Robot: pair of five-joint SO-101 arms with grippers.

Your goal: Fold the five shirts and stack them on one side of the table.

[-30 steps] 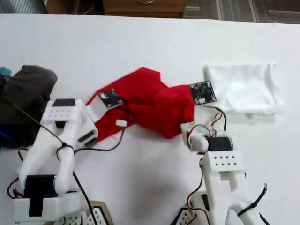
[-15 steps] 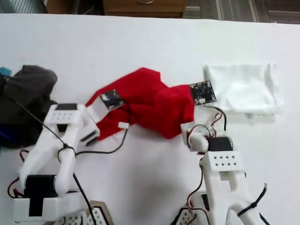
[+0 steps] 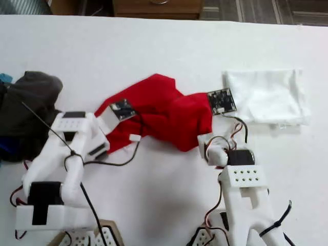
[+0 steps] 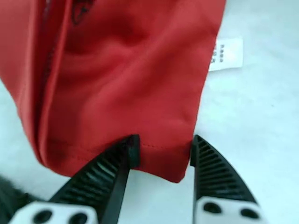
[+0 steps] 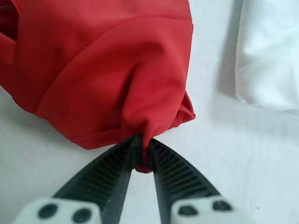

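Observation:
A crumpled red shirt [image 3: 164, 110] lies mid-table. In the left wrist view my left gripper [image 4: 163, 150] is open, its black fingers [image 4: 117, 168] on either side of the red shirt's hem corner [image 4: 159, 161], close to a white care label [image 4: 226, 55]. My right gripper [image 5: 142, 156] is shut on a pinched fold of the red shirt [image 5: 112, 70] at its other end. A folded white shirt [image 3: 266, 96] lies flat to the right, its edge [image 5: 268, 56] just past the right gripper. A heap of dark shirts [image 3: 25, 110] sits at the table's left edge.
The white table [image 3: 164, 46] is bare behind the shirts and in front between the two arms [image 3: 164, 200]. Black cables [image 3: 120, 163] trail from the left arm over the tabletop. Wooden furniture [image 3: 159, 7] stands beyond the far edge.
The left arm has shifted slightly, its wrist staying at the red shirt's left end. The right arm and the shirts look unmoved.

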